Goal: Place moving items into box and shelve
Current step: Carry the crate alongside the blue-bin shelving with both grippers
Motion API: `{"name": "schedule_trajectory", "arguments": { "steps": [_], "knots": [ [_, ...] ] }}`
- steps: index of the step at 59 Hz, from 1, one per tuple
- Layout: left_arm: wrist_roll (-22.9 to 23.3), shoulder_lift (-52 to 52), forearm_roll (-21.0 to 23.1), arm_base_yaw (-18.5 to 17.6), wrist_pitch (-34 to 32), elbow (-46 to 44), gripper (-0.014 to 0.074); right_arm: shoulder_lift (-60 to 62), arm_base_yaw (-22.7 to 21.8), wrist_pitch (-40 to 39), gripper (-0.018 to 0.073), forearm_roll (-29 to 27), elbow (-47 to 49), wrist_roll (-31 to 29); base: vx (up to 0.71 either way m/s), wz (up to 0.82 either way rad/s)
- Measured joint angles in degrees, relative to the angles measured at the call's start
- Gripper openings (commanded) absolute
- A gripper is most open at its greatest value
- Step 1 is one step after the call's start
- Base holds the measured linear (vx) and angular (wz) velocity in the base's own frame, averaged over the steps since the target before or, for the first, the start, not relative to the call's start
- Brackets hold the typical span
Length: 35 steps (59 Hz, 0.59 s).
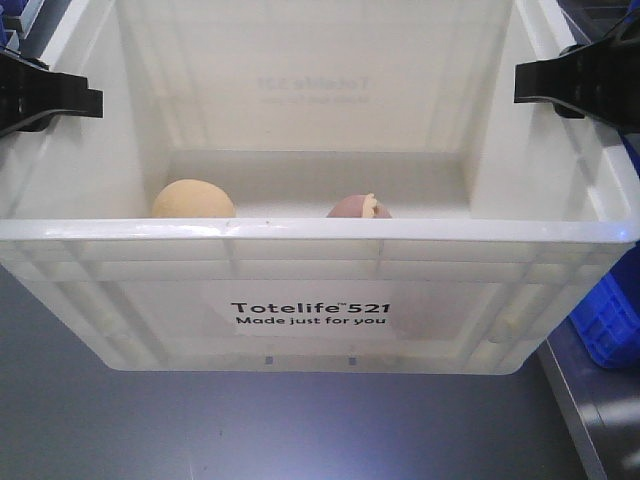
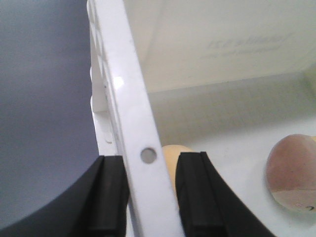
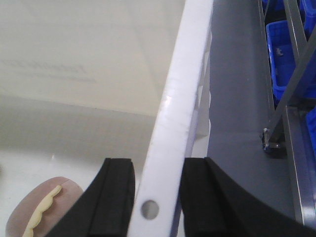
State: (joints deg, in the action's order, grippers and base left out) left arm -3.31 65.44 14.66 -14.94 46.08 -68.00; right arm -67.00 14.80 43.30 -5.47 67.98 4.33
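Observation:
The white box (image 1: pixel 320 232) with black "Totelife 521" print fills the front view, held level between both arms. On its floor lie two moving items: a tan-yellow lump (image 1: pixel 192 199) at the left and a pinkish-brown one with a cream tip (image 1: pixel 358 206) near the middle. My left gripper (image 1: pixel 92 100) is shut on the left rim (image 2: pixel 123 89); in the left wrist view its jaws straddle the rim, and the left gripper (image 2: pixel 152 164) has the tan lump (image 2: pixel 170 154) just beyond it. My right gripper (image 3: pixel 158 165) is shut on the right rim (image 3: pixel 185 84), with the pinkish lump (image 3: pixel 42 207) to its left.
A grey surface (image 1: pixel 250 430) lies below the box. Blue plastic bins (image 1: pixel 610 320) stand at the right behind a metal shelf frame (image 3: pixel 291 84); more blue bins (image 3: pixel 281 54) show in the right wrist view.

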Motion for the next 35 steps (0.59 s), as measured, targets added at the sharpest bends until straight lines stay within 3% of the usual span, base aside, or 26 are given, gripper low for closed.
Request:
{"name": "schedule_trajectory", "arguments": {
  "steps": [35],
  "knots": [
    [0.0,0.0,0.0,0.0,0.0,0.0,-0.0006,0.0,0.0,0.0,-0.0009,0.0,0.0,0.0,0.46,0.07]
  ]
}}
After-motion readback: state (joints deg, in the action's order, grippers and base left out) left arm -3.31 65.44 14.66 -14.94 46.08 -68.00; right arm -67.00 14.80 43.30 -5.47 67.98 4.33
